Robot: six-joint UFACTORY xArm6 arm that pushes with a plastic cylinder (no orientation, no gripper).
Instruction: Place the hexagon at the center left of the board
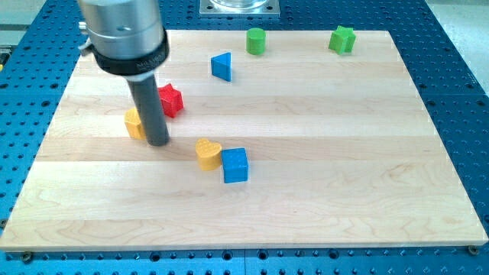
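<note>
The yellow block point(134, 122), probably the hexagon, lies at the view's left-centre, partly hidden by my rod. My tip point(158, 142) rests on the board right against its right side, just below the red star-like block point(171, 100). A yellow heart-shaped block point(207, 153) lies at the middle, touching a blue cube point(235, 165) on its right.
A blue triangle point(221, 66) lies above the middle. A green cylinder-like block point(256, 40) and a green star-like block point(343, 40) lie near the view's top edge. The wooden board point(344, 191) sits on a blue perforated table.
</note>
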